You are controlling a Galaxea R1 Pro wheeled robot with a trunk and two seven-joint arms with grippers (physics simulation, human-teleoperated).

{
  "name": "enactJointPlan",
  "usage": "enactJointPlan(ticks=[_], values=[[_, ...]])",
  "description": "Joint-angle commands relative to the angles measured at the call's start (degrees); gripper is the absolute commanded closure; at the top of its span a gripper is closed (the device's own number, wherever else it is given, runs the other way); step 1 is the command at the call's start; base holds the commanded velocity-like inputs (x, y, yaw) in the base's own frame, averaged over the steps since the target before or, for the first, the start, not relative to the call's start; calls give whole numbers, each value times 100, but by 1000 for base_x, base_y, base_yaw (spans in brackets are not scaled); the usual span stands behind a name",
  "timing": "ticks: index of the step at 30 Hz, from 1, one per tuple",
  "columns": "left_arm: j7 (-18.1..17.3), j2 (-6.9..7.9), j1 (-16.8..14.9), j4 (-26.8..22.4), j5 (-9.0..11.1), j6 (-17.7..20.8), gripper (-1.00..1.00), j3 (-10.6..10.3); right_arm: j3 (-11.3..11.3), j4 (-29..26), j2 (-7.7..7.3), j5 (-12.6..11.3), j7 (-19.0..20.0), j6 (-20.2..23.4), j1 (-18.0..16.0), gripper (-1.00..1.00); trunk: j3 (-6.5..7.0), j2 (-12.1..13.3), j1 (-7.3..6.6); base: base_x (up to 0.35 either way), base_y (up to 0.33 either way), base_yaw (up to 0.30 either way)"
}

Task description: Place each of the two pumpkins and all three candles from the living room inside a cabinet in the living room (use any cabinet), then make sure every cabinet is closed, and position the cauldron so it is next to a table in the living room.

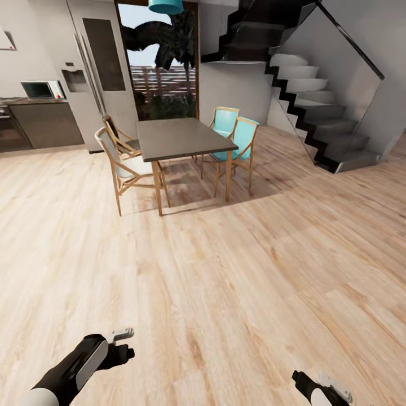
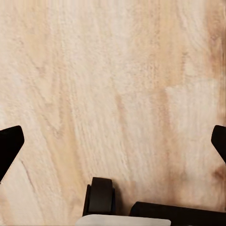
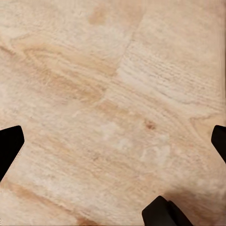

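I am out on a light wooden floor (image 1: 225, 282). My left gripper (image 1: 126, 344) hangs low at the near left on its black and white arm. In the left wrist view it (image 2: 113, 141) is open, its dark fingertips (image 2: 9, 146) far apart over bare planks with nothing between them. My right gripper (image 1: 316, 382) sits at the near right edge. The right wrist view shows it (image 3: 113, 141) open and empty too, with the fingertips (image 3: 9, 143) wide apart above the floor.
A dark dining table (image 1: 180, 138) stands ahead, with pale wooden chairs (image 1: 127, 163) on its left and teal chairs (image 1: 239, 138) on its right. A staircase (image 1: 316, 96) rises at the back right. A fridge (image 1: 101, 67) and kitchen counter (image 1: 39, 115) are at the back left.
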Motion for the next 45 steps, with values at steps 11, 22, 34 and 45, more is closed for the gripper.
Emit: enactJointPlan(ticks=[11,22,34,45], values=[[51,9,-2,-12,58,12,-100,-36,14,-12,-36,-24,-40,27,-2,-100,-5,-2,2,317,0,-283],[51,4,-2,-13,57,11,-100,-44,14,-14,-38,-24,-41,25,-2,-100,-5,-2,2,289,0,-104],[51,9,-2,-12,58,12,-100,-43,7,35,-43,-24,-36,27,-2,-100,-5,-2,2,12,0,-268],[51,9,-2,-12,56,6,-100,-49,-183,61,-47,-24,-25,33,-2,-100,-5,-2,2,174,0,-277]])
